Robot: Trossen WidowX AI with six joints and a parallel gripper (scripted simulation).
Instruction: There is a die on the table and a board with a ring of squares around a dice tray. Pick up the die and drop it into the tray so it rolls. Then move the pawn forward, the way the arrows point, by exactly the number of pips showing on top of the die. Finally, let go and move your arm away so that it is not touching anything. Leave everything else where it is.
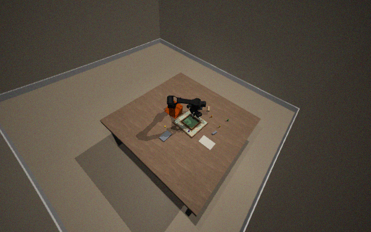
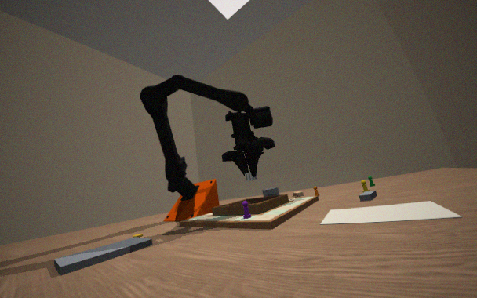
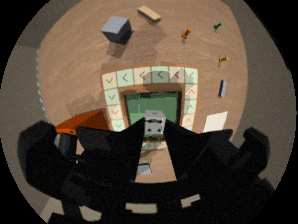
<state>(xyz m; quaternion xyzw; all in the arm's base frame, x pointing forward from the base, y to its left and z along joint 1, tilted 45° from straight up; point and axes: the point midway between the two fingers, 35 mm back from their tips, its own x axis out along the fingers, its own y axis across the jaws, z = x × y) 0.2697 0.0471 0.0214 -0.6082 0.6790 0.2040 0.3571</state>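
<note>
My gripper (image 2: 251, 177) (image 3: 153, 120) is shut on the die (image 3: 155, 123), a small pale cube with dark pips. It holds the die high above the dice tray, which has a green floor (image 1: 190, 121) (image 3: 167, 102) and brown walls (image 2: 227, 208). The tray sits inside the board (image 1: 191, 135) (image 2: 271, 219) (image 3: 125, 77), whose ring of cream and green squares bears arrows. The purple pawn (image 1: 188, 130) (image 2: 245, 210) stands upright on the board's near side in the exterior view. In the wrist view the pawn cannot be made out.
A grey block (image 2: 271, 192) (image 3: 117, 30) and a tan block (image 1: 208, 108) (image 3: 149, 14) lie beyond the board. Orange (image 3: 186, 33), yellow (image 3: 223, 59) and green (image 3: 217, 25) pawns, a small grey block (image 1: 214, 132) and a white sheet (image 1: 207, 142) lie beside it. A flat grey slab (image 1: 165, 136) (image 2: 103, 254) lies opposite.
</note>
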